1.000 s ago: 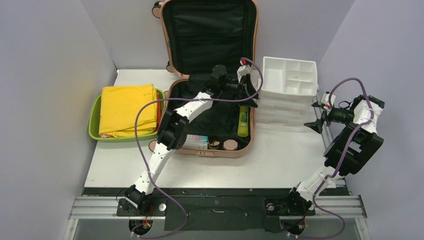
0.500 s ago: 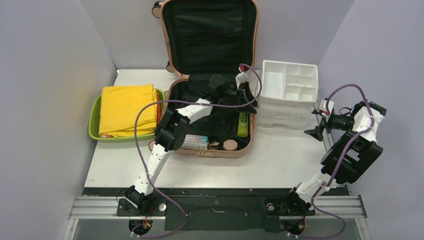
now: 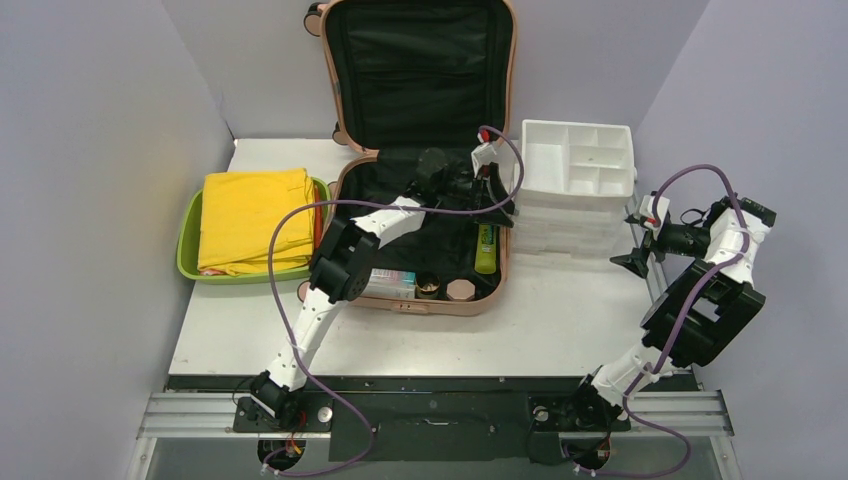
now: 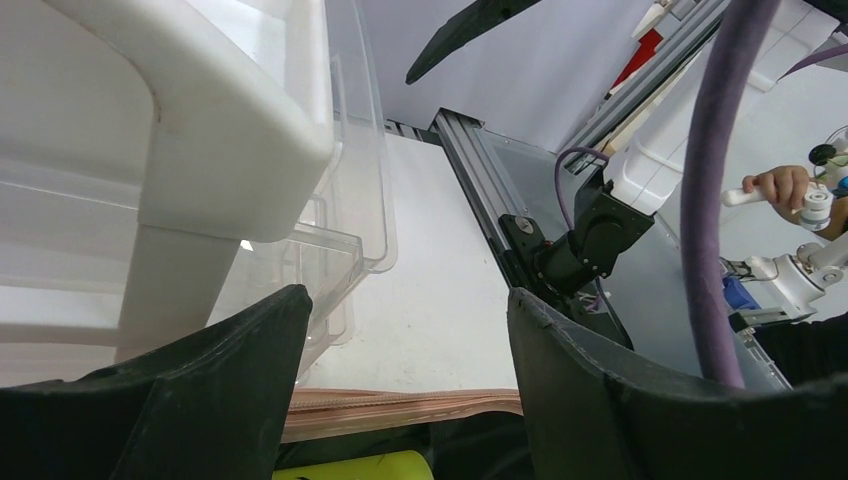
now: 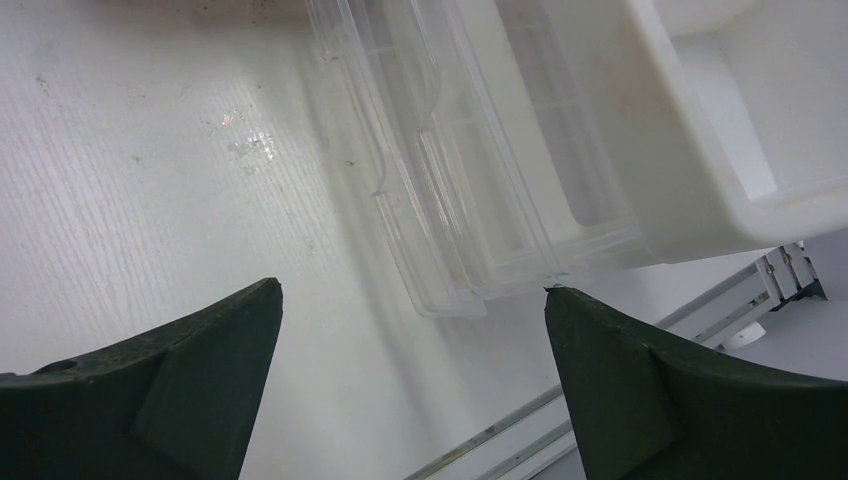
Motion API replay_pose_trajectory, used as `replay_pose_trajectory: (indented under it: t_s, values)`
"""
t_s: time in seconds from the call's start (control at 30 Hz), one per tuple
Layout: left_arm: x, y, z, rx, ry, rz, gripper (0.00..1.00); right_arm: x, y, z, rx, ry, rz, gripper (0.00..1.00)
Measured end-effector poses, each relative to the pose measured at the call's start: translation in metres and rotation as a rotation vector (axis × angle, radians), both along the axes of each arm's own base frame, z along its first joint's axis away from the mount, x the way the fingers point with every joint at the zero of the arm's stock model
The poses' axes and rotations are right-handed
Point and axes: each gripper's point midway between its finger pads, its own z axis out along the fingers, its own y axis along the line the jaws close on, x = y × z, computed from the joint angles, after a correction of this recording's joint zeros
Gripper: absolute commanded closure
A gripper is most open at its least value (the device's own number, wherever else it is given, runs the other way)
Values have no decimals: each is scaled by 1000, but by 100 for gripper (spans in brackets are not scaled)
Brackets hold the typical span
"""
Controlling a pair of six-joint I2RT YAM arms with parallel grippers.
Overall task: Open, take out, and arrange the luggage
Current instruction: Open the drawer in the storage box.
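1. The salmon-pink hard-shell suitcase point(image 3: 415, 100) stands open at the table's 12 o'clock.
2. The left gripper point(image 4: 402, 300), fingers apart and empty, hovers over its 3 o'clock rim; it should probably stay up, pointing level at the white organizer's left side.
3. The right gripper point(image 5: 410, 290), fingers spread, hangs beside the white compartmented organizer point(image 3: 578, 165).

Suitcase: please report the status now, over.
Both open, empty: left gripper at right rim of suitcase, right gripper beside white organizer. Lid up; tube and jars inside. Organizer close ahead of left gripper.
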Motion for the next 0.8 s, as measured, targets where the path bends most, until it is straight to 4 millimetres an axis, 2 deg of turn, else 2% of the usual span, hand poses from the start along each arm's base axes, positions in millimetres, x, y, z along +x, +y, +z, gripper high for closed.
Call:
replay_pose_trajectory:
  t_s: [0.27, 0.8]
  values:
    - [-13, 4, 6, -3, 24, -13, 32, -5, 1, -5, -4, 18, -1, 0]
    - [-35, 0, 4, 1, 34, -64, 33, -20, -4, -8, -30, 33, -30, 0]
